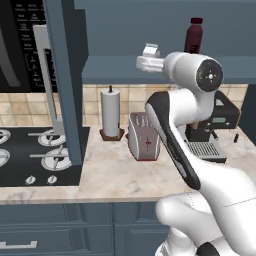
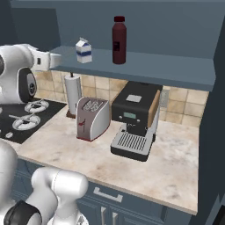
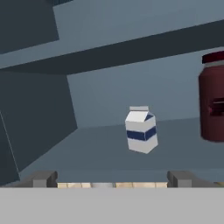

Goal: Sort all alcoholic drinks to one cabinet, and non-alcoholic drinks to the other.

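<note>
One maroon bottle (image 2: pixel 118 40), one milk carton (image 2: pixel 83 50), one toaster (image 2: pixel 92 118), one coffee machine (image 2: pixel 134 121), one paper-towel roll (image 2: pixel 73 94).

I've got the open cabinet shelf (image 2: pixel 176 72) above the counter (image 2: pixel 176 162) — on it the milk carton (image 2: pixel 83 50) sits left of the maroon bottle (image 2: pixel 118 40), a bit apart. Down on the counter, left to right: stove (image 2: pixel 19 116), paper towel roll (image 2: pixel 73 93), toaster (image 2: pixel 92 117), coffee machine (image 2: pixel 134 119). My gripper (image 3: pixel 111 179) sits in front of the shelf edge — carton straight ahead, bottle off to the right.
</note>
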### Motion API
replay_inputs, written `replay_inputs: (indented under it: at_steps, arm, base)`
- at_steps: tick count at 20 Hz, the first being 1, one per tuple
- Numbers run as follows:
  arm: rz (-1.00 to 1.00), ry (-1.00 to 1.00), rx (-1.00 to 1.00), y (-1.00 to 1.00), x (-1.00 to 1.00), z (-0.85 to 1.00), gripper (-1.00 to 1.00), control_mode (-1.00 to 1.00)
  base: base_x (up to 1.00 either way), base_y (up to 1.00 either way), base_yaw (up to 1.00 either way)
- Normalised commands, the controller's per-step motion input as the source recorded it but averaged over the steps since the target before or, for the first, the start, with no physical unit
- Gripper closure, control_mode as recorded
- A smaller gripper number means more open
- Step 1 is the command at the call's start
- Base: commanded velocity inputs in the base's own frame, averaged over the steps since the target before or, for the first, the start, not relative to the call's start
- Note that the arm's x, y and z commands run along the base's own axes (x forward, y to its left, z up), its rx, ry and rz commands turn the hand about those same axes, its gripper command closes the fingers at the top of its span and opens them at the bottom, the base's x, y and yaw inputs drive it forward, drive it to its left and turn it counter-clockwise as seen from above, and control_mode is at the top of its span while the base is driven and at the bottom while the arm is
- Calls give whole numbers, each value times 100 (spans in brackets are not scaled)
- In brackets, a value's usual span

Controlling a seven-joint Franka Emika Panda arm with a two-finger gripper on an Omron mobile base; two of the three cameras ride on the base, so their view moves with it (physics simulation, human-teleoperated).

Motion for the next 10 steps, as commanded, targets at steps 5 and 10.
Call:
replay_inputs:
  at_steps: [5,10]
  arm:
    - [0,4,0,5,-100,-16,-100,-100]
    - [0,13,0,1,-99,-49,-100,-100]
  base:
    - [0,0,0]
    - [0,0,0]
